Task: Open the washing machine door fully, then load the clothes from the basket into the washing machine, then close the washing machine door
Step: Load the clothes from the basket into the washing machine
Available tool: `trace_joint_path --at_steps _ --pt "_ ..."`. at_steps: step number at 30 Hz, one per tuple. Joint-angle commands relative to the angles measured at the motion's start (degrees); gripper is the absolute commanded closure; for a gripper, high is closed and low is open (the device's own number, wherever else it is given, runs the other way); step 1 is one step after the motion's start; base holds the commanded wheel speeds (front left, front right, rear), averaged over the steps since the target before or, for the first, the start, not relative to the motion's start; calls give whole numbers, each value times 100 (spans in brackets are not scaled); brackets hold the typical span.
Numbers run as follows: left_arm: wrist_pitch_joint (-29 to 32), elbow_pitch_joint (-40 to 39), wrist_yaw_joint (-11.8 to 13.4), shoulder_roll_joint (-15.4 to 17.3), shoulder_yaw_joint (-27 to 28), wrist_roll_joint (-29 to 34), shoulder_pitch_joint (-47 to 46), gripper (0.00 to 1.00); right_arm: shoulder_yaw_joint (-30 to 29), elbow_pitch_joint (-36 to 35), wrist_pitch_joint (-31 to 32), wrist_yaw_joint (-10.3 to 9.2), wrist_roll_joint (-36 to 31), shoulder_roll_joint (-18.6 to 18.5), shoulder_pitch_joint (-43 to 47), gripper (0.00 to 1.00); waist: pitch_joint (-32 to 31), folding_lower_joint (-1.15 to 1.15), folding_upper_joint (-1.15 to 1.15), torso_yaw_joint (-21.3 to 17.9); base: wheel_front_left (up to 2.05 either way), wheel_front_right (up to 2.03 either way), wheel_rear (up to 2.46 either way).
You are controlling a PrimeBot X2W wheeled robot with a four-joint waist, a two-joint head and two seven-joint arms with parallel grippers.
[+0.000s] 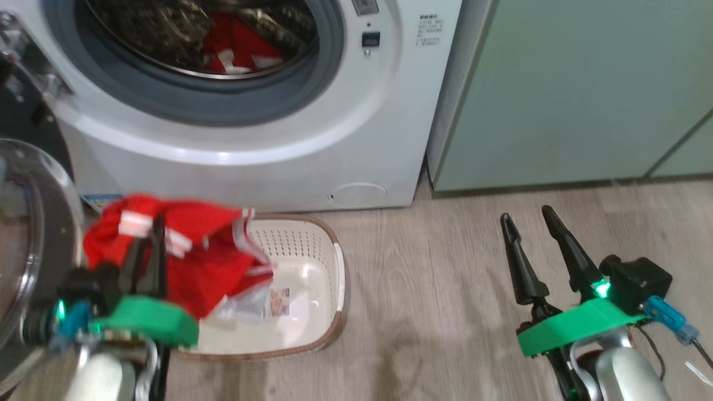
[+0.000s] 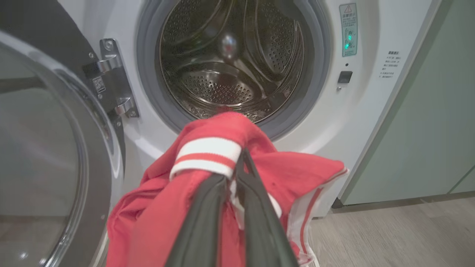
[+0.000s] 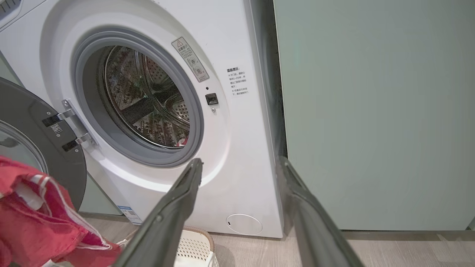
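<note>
My left gripper [image 1: 157,225] is shut on a red garment with white trim [image 1: 195,262], which hangs above the left part of the cream basket [image 1: 312,245]. In the left wrist view its fingertips [image 2: 241,155] pinch the clothes [image 2: 207,148] in front of the steel drum [image 2: 230,63]. More red clothes [image 1: 239,47] lie inside the washing machine [image 1: 312,161]. The washing machine door [image 1: 28,234] stands swung open at the left. Off to the right above the floor, my right gripper [image 1: 526,216] is open and holds nothing [image 3: 241,161].
Pale green cabinets [image 1: 574,89] stand right of the machine. The door's hinge [image 2: 115,89] sits left of the drum opening. Wood-look floor [image 1: 434,289] lies between the basket and my right gripper. A paper label [image 1: 278,301] shows on the basket's bottom.
</note>
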Motion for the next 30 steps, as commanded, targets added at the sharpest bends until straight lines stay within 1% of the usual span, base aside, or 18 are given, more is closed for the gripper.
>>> trace_joint_path --at_steps 1,7,12,13,17,24,30 --pt "24 -73 -70 176 167 -8 -668 100 213 -268 -74 0 11 -15 -300 0 277 0 0 -122 0 0 0" --pt "273 594 -252 377 61 99 -1827 100 449 -390 -207 0 123 -15 -563 0 934 0 0 -508 0 0 0" --pt "540 1381 -431 536 -56 196 -2907 100 632 -342 -379 0 305 -15 -747 0 1440 0 0 -862 0 0 0" --pt "540 1381 -431 536 -56 196 -2907 100 632 -342 -379 0 305 -15 -747 0 1440 0 0 -862 0 0 0" --pt "791 2101 -593 715 -146 296 -3779 100 785 -249 -480 0 446 -15 -895 0 1774 0 0 -1133 0 0 0" --pt "1367 3131 -812 1161 -286 541 -5131 100 1024 -263 -533 0 737 -15 -1141 0 2302 0 0 -1566 0 0 0" --pt "1753 3713 -1018 1554 -500 830 -6048 100 1179 -443 -535 0 984 -15 -1233 0 2721 0 0 -1845 0 0 0"
